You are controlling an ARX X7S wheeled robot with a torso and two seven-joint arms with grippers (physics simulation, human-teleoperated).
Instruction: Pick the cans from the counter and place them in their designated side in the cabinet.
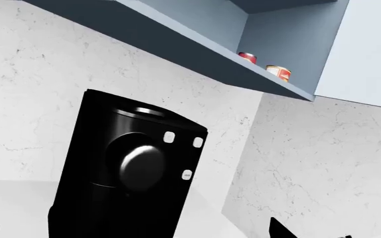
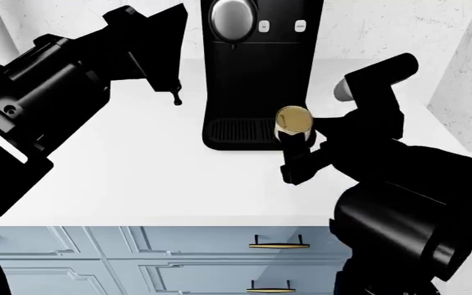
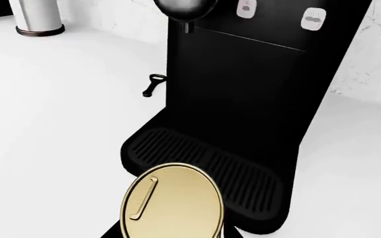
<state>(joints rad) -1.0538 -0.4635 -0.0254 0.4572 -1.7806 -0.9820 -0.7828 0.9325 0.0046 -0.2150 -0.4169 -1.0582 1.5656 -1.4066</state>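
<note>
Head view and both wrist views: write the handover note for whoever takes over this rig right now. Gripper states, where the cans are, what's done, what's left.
Right gripper: shut on the gold-lidded can, held in front of the black coffee machine, above the white counter.
Left gripper: raised at the head view's left, holding nothing that shows; whether it is open or shut cannot be told.
Done: two red-labelled cans already stand on the open blue cabinet shelf, seen from the left wrist.
Left: carry the gold-lidded can up to its side of the cabinet and release it.
The bottle opener stays on the counter.
</note>
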